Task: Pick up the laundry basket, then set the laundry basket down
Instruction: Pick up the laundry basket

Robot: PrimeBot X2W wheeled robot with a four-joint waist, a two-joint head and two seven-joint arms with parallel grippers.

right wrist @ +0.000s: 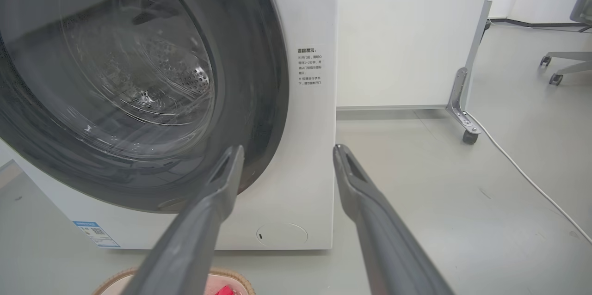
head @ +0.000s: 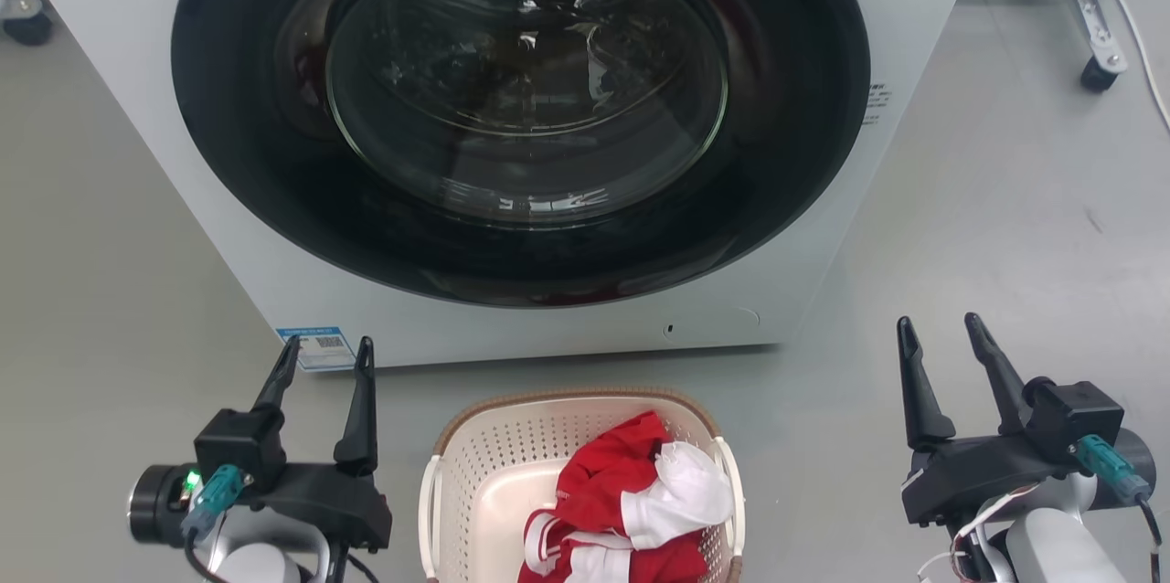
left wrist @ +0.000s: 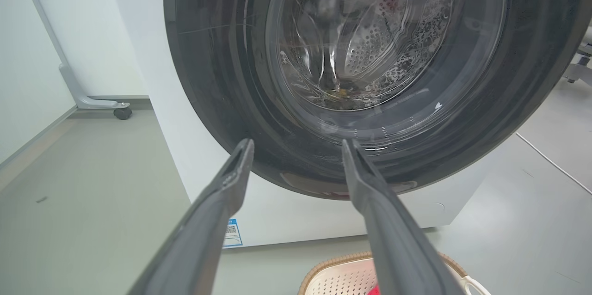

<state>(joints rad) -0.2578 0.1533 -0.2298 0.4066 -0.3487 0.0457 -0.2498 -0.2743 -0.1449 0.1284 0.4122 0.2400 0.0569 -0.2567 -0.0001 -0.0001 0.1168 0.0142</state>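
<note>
On the grey floor (head: 1005, 245), just before the foot of the washer (head: 137, 108), sits the laundry basket (head: 498, 455), its brown rim facing the machine and its near end cut off by the bottom edge of the head view. Red and white clothes (head: 631, 492) lie bunched in its right half, and a white loop handle (head: 428, 510) shows on each long side. The left gripper (head: 329, 344) stands to the basket's left and the right gripper (head: 939, 321) well off to its right; both are clear of it, fingers spread wide and holding nothing. From the left wrist, the left gripper (left wrist: 298, 143) points at the lower part of the round, closed glass door (left wrist: 384, 40), with the basket's rim (left wrist: 337, 279) low between its fingers. From the right wrist, the right gripper (right wrist: 287, 148) frames the washer's right front corner. A blue sticker (head: 315, 347) marks the washer's lower left corner, and a white cable (right wrist: 522, 175) trails over the floor to the right.
</note>
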